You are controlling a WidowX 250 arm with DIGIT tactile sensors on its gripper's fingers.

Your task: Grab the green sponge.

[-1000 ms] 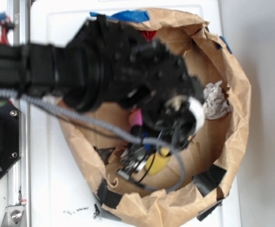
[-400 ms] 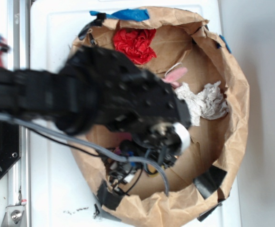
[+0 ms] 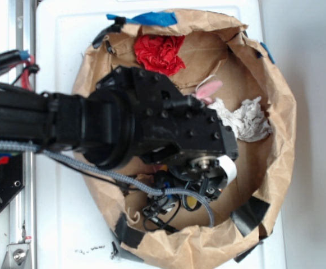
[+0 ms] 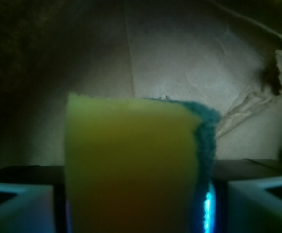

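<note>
Yellow foam, the green sponge (image 4: 131, 165) stands between the end effector (image 4: 141, 204) fingers, inside the brown paper bag (image 3: 275, 168). Whether they pinch it, I cannot tell. Light and squashy; best gripped across its broad faces.

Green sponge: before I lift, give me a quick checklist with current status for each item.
1. Green sponge between the pincer fingers: ok, it fills the gap in the wrist view.
2. Fingers pressing on both faces: cannot tell, contact is too dark and blurred.
3. Sponge seated deep enough: ok, it rises well above the fingertips.
4. Nothing else caught in the grasp: ok, only sponge shows there.
5. Pink plush bunny and white paper wad clear of the arm: cannot tell, the bunny lies right at the arm's edge.
6. Paper bag wall clear of the lift path: ok.
</note>
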